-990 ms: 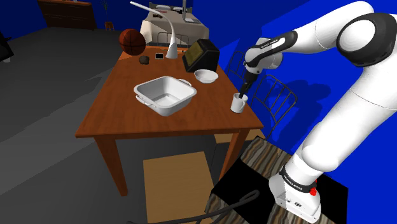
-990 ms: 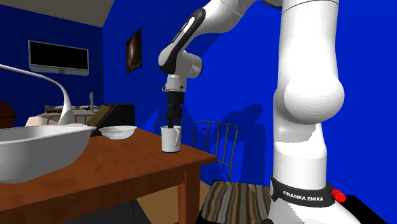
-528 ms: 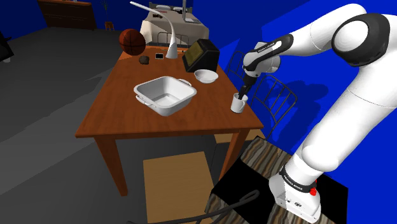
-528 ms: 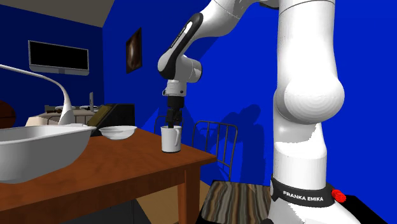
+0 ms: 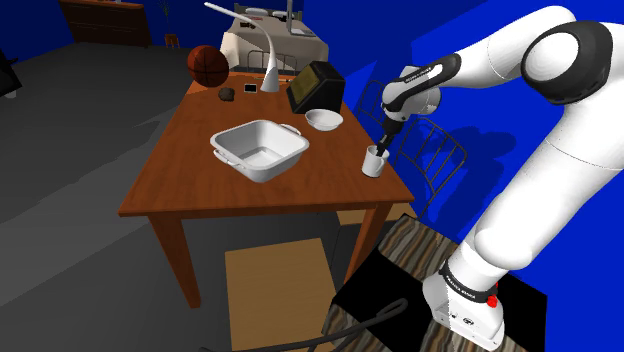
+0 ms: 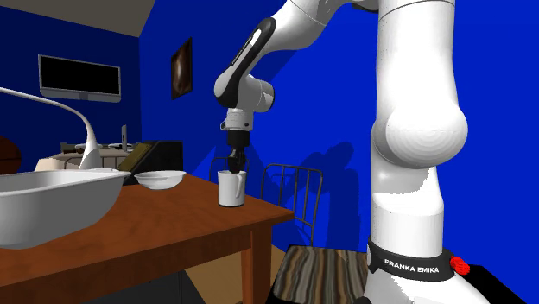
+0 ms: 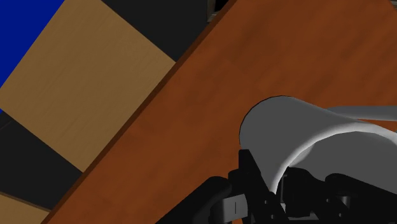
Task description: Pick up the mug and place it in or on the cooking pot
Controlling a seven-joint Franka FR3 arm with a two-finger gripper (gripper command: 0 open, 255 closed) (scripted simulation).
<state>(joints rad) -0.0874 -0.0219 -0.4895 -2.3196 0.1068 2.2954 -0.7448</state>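
Mug (image 5: 374, 165), white, stands upright on the tabletop (image 5: 180, 175), at the near corner on the shoulder view's right. I read the claw (image 5: 379, 151) as pinched narrow on the mug's wall, one finger inside and one outside. Cooking pot (image 5: 259, 150), white, sits mid-tabletop, well apart. A small bowl (image 5: 323, 120) lies beyond it, toward the far edge.

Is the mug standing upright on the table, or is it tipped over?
Upright: the mug stands on its base on the table, with its opening facing up.

Place: was a home room.
Evidence: wooden desk (image 5: 190, 170), chair (image 5: 437, 152) at its 3 o'clock, striped rug (image 5: 410, 245), wall screen (image 6: 79, 79), framed picture (image 6: 181, 67).
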